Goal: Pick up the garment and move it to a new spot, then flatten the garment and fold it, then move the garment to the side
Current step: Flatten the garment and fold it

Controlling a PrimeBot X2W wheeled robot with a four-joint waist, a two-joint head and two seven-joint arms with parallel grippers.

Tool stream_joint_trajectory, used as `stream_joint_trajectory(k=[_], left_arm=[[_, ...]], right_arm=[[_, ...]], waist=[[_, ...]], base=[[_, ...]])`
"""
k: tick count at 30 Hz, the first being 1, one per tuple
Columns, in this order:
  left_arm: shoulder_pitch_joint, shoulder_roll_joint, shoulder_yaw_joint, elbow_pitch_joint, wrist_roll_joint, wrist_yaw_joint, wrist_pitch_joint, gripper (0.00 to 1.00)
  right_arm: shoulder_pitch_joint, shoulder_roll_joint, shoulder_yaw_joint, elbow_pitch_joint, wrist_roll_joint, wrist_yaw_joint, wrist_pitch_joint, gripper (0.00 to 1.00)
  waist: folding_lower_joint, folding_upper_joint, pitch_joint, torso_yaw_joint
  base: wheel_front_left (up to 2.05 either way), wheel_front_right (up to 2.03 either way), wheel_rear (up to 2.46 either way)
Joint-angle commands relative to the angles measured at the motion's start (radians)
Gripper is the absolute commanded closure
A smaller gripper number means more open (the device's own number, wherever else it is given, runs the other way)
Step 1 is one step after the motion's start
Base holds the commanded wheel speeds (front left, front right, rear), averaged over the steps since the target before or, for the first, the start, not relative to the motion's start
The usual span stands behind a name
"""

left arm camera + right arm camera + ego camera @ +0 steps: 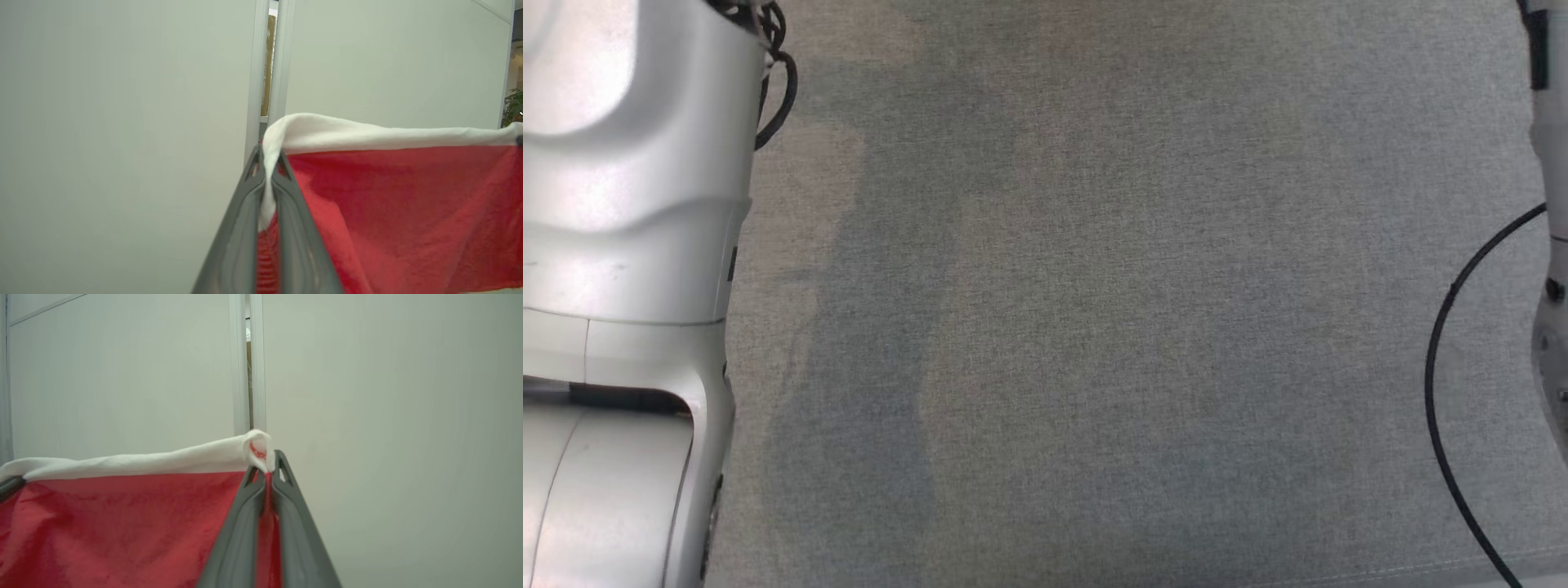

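Observation:
The garment point(400, 204) is red with a white band along its top edge, stretched taut between both grippers in the air. In the left wrist view my left gripper point(267, 157) is shut on one top corner, with cloth pinched between its dark fingers. In the right wrist view my right gripper point(266, 459) is shut on the other top corner of the garment point(122, 522), the white hem curling over its tips. In the head view, pale forearms stand at the left point(629, 245) and right point(1553, 245) edges over the grey cloth surface point(1094, 327).
A black cable point(1441, 384) loops down from the right arm over the grey surface. Pale wall panels point(122, 122) with a narrow vertical gap point(267, 61) stand behind the raised garment. A green plant point(514, 106) shows at the far right of the left wrist view.

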Motion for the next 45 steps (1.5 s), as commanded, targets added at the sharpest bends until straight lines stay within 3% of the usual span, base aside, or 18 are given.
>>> stream_joint_trajectory(k=[1, 8, 13, 16, 24, 27, 33, 45], left_arm=[[0.028, -0.005, 0.015, 0.036, 0.002, 0.004, -0.001, 1.00], [0.137, -0.015, 0.073, 0.291, -0.014, 0.018, -0.001, 1.00], [0.203, -0.015, 0.056, 0.379, -0.091, 0.011, -0.001, 1.00], [0.252, -0.015, 0.016, 0.371, -0.120, 0.000, -0.001, 1.00], [0.480, -0.016, -0.096, 0.182, -0.143, -0.005, -0.001, 1.00], [0.586, -0.014, -0.082, 0.060, -0.126, 0.012, -0.001, 1.00], [0.838, -0.015, -0.061, -0.165, -0.024, 0.001, -0.001, 1.00], [1.269, 0.024, -0.093, -0.542, 0.096, 0.034, 0.024, 1.00]], right_arm=[[-0.003, 0.020, 0.018, 0.052, 0.002, -0.001, -0.011, 1.00], [0.055, 0.113, 0.109, 0.309, 0.037, -0.001, -0.032, 1.00], [0.149, 0.133, 0.160, 0.336, 0.076, -0.001, -0.033, 1.00], [0.233, 0.131, 0.173, 0.293, 0.083, -0.001, -0.033, 1.00], [0.549, 0.059, 0.133, 0.040, 0.073, -0.001, -0.033, 1.00], [0.675, 0.022, 0.119, -0.075, 0.056, -0.002, -0.033, 1.00], [0.934, -0.007, 0.072, -0.288, 0.023, -0.001, -0.033, 1.00], [1.421, 0.026, -0.051, -0.666, -0.050, -0.001, -0.006, 1.00]], waist=[[-0.0001, 0.0000, 0.001, -0.014], [-0.0001, 0.0000, 0.022, -0.040], [-0.0001, 0.0000, 0.049, -0.041], [-0.0001, 0.0000, 0.054, -0.031], [-0.0001, 0.0000, 0.003, 0.010], [-0.0001, 0.0000, -0.029, 0.018], [-0.0001, 0.0000, -0.111, 0.032], [-0.0001, 0.0000, -0.262, 0.053]], base=[[0.00, 0.00, 0.00], [0.00, 0.00, 0.00], [0.00, 0.00, 0.00], [0.00, 0.00, 0.00], [0.00, 0.00, 0.00], [0.00, 0.00, 0.00], [0.00, 0.00, 0.00], [0.00, 0.00, 0.00]])
